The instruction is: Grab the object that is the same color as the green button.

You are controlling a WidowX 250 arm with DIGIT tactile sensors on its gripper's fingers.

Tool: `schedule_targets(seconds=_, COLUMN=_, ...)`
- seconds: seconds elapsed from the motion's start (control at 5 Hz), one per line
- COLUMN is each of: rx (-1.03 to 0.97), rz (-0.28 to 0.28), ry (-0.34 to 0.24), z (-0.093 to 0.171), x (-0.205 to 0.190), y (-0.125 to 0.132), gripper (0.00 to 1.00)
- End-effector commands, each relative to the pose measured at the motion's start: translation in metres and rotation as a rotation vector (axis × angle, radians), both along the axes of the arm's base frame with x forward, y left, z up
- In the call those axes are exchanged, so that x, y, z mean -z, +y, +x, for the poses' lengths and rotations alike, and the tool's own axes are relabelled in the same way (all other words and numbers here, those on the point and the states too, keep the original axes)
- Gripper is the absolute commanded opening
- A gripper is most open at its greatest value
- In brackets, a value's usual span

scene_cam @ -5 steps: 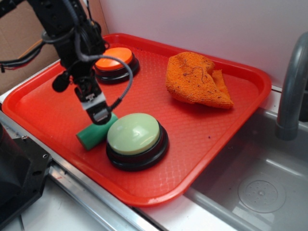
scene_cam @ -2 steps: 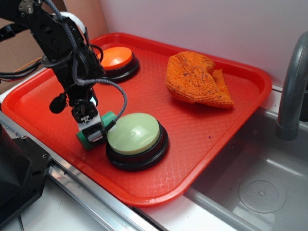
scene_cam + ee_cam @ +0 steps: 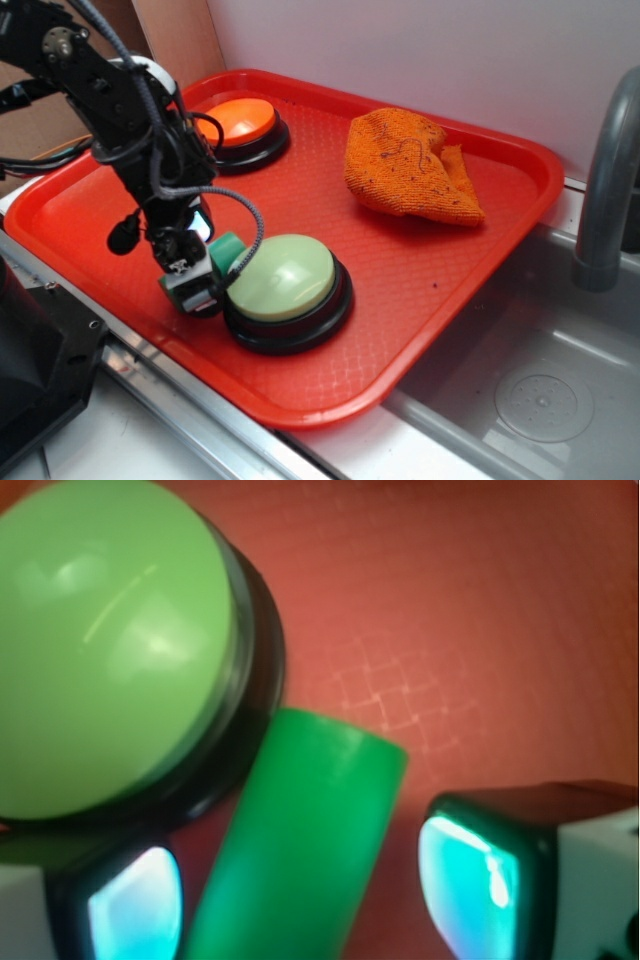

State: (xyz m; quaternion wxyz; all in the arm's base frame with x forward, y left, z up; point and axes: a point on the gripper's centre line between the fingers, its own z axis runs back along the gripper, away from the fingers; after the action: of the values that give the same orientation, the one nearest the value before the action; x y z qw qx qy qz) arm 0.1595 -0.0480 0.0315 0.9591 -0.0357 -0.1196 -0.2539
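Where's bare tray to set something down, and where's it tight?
Free: the tray between the green button and the orange cloth, running to the near right rim; also the left strip below the orange button. Crowded: the near left edge, where the tool straddles the green cylinder lying against the green button's base.

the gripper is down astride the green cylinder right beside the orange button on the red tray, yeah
Not quite. The gripper straddles the green cylinder on the red tray, but beside the green button, not the orange button, which sits apart at the tray's back. The exterior view shows it.
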Motion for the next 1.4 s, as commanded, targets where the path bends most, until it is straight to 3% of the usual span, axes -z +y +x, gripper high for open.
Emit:
schedule_targets(seconds=0.0, rx=-0.027, rz=-0.041, ry=-0.015, z=0.002, x=0.015, y=0.011, gripper=1.00)
schedule_targets(seconds=0.2, rx=-0.061, rz=-0.058, ry=0.002, z=0.002, x=0.022, y=0.015, gripper=0.00)
schedule_targets(seconds=0.6, rx=-0.133, rz=-0.025, ry=0.040, z=0.005, x=0.010, y=0.016, gripper=0.00)
schedule_targets(seconds=1.0, rx=-0.361, rz=0.061, ry=0.121, z=0.029, x=-0.071, y=0.026, gripper=0.00)
schedule_targets(seconds=1.2, rx=-0.419, rz=0.061, ry=0.130, z=0.040, x=-0.096, y=0.034, gripper=0.00)
